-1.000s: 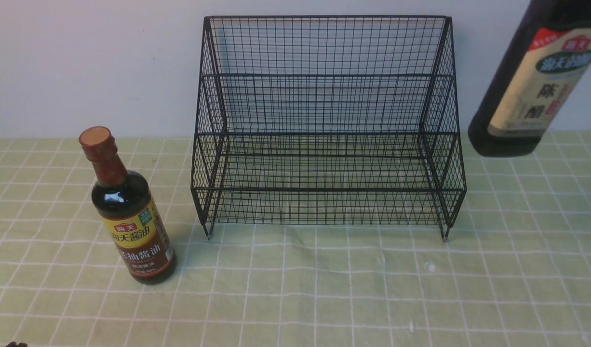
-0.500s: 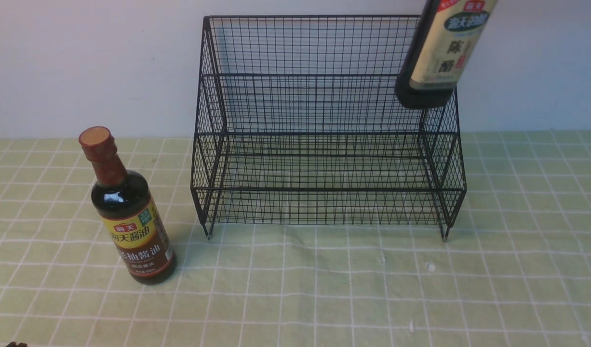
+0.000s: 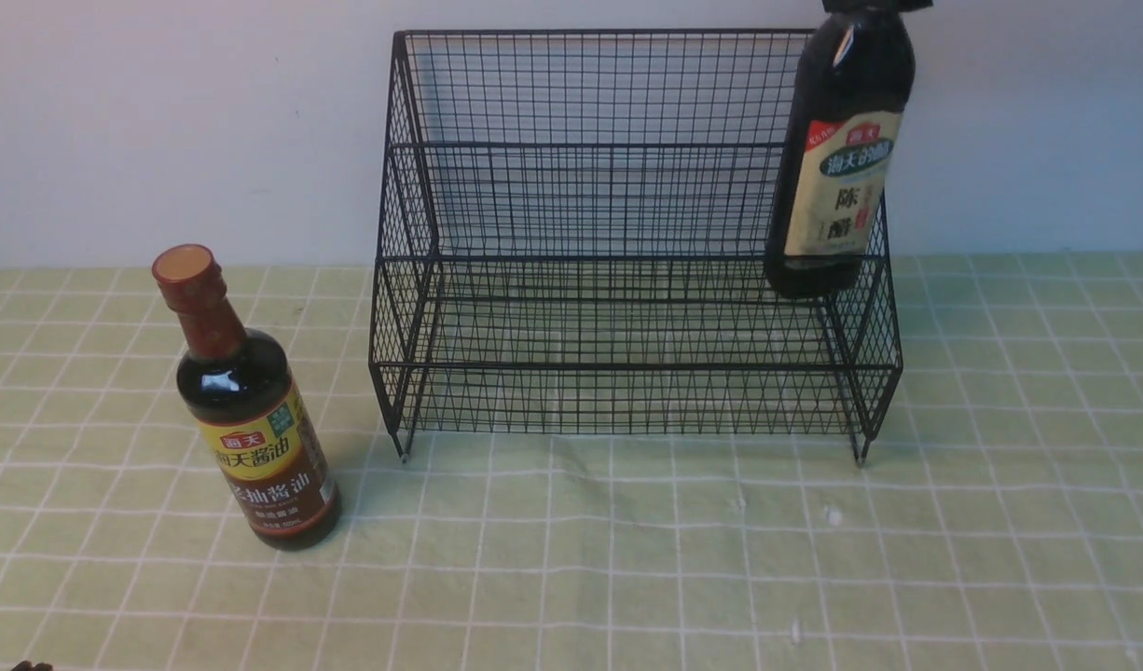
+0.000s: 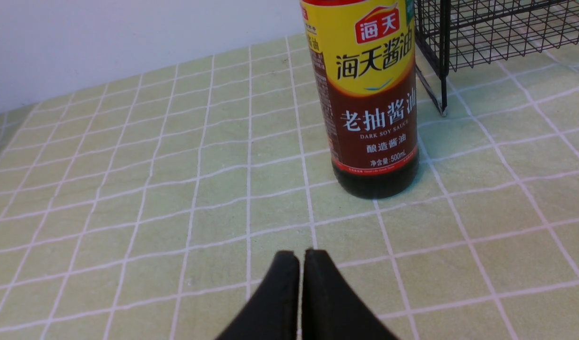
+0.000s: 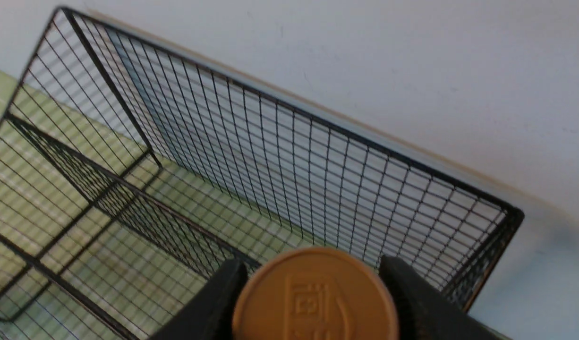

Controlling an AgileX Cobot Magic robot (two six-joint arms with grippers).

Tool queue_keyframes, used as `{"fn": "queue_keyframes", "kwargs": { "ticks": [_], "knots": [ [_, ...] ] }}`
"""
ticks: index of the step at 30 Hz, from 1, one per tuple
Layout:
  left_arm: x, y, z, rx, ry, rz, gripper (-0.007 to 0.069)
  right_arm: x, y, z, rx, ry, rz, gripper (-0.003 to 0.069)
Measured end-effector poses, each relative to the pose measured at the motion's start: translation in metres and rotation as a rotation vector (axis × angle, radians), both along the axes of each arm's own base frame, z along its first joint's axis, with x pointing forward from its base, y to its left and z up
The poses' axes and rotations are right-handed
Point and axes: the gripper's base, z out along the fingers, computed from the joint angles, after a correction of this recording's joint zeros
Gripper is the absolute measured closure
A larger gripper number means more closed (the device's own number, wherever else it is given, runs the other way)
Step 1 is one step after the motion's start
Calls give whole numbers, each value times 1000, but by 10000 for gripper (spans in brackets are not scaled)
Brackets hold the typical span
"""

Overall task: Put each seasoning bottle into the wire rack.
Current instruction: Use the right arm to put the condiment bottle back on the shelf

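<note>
Your green checked cloth (image 3: pixel 571 559) covers the table. The black wire rack (image 3: pixel 627 257) sits at the table's 12 o'clock, against the wall. Your right gripper (image 5: pixel 313 278) is clamped on the tan cap (image 5: pixel 314 302) of the tall bottle (image 3: pixel 840 186). That bottle hangs upright at the rack's 2 o'clock, with its base level with the upper shelf; you cannot tell whether it touches. The round bottle (image 3: pixel 254 438) stands on the cloth at the rack's 8 o'clock, just beside it. Your left gripper (image 4: pixel 301 264) is pressed closed and empty, near that bottle but apart from it.

2 tiers of rack (image 3: pixel 627 257) free; tall btl (image 3: pixel 837 186) at R end; round btl (image 3: pixel 254 429) apart, L.
</note>
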Motion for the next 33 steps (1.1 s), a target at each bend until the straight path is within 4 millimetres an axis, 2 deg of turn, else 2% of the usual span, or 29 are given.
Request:
{"fn": "queue_keyframes", "kwargs": {
  "ticks": [11,19,26,33],
  "knots": [
    [0,0,0,0,0,0,631,8,1,-32,-59,174,-23,333],
    [0,0,0,0,0,0,631,4,19,-35,-140,169,-17,333],
    [0,0,0,0,0,0,631,3,19,-37,-136,205,-50,316],
    [0,0,0,0,0,0,631,0,18,-29,-62,226,-117,274]
  ]
}}
